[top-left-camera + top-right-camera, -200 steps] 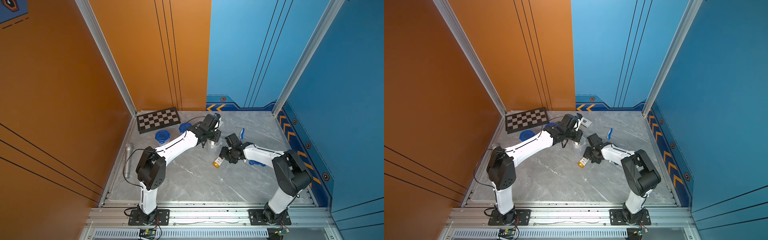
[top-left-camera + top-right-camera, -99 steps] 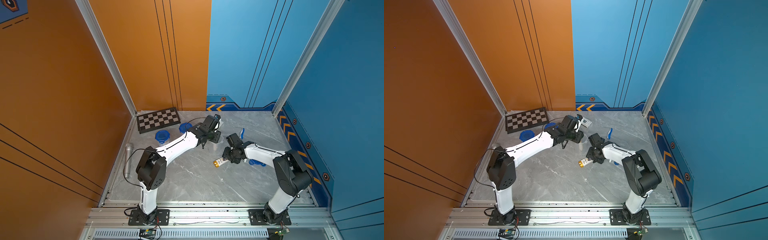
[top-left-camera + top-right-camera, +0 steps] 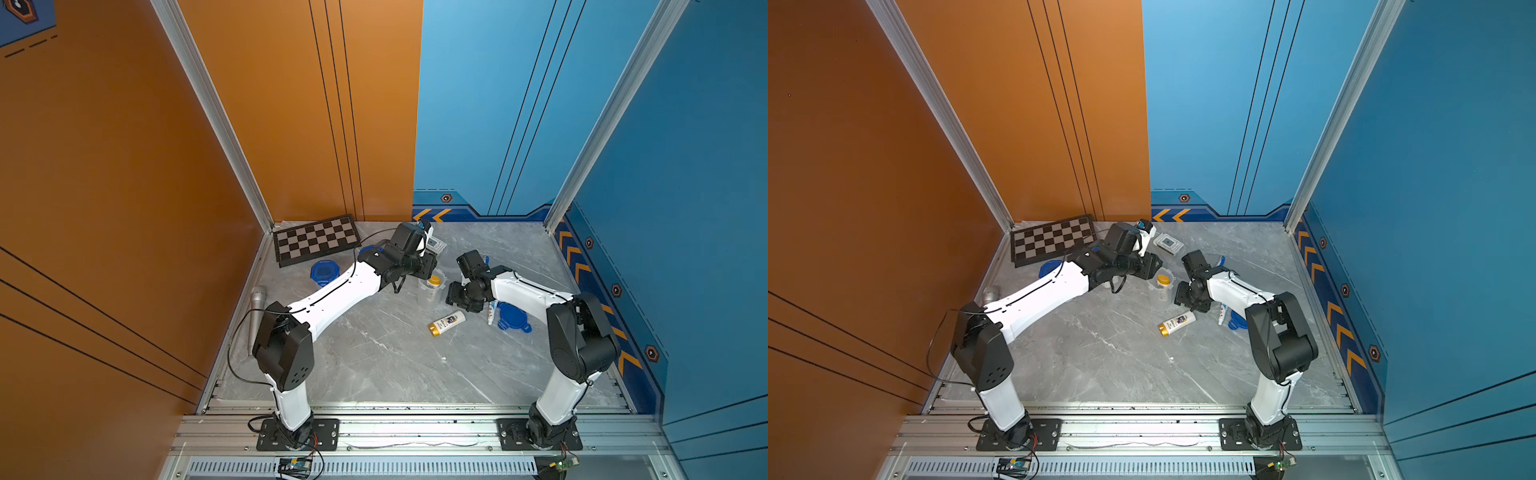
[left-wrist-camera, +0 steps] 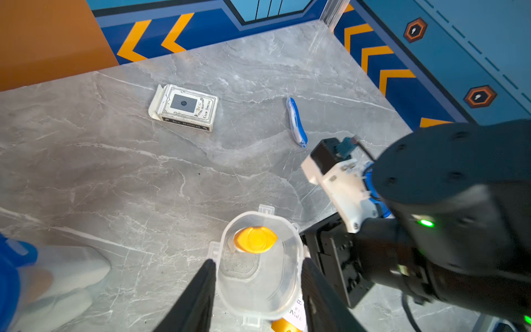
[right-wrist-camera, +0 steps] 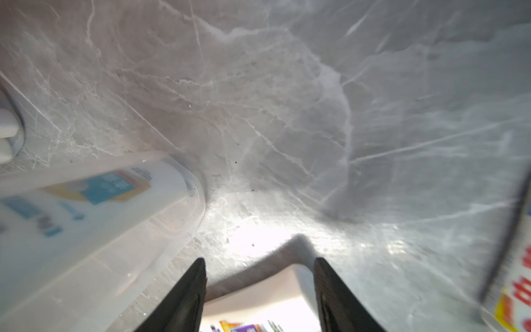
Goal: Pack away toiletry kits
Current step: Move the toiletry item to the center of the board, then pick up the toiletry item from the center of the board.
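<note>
A tall clear cup [image 3: 432, 293] [image 3: 1161, 289] [image 4: 253, 213] stands mid-table with a gold-capped white bottle [image 4: 255, 239] upright inside. My left gripper [image 4: 257, 261] [image 3: 426, 269] hovers open over it, one finger on each side of the rim. A second gold-capped bottle [image 3: 449, 323] [image 3: 1177, 323] [image 5: 258, 301] lies on the table. My right gripper [image 5: 259, 260] [image 3: 459, 297] is low over its flat end, fingers open and clear of the bottle. A toothpaste tube [image 3: 492, 311] and a blue lid [image 3: 513, 322] lie beside the right arm. A blue-white toothbrush [image 4: 296, 122] lies farther back.
A chessboard [image 3: 316, 239] lies flat at the back left, with two more blue lids [image 3: 324, 272] near it. A grey microphone [image 3: 257, 303] lies along the left edge. A flat white card box [image 4: 184, 107] sits behind the cup. Another clear cup [image 4: 57, 273] shows blurred beside my left gripper.
My left jaws have opened over the cup, and the gold-capped bottle now stands inside it. My right jaws have moved up and back off the lying bottle, which has shifted slightly.
</note>
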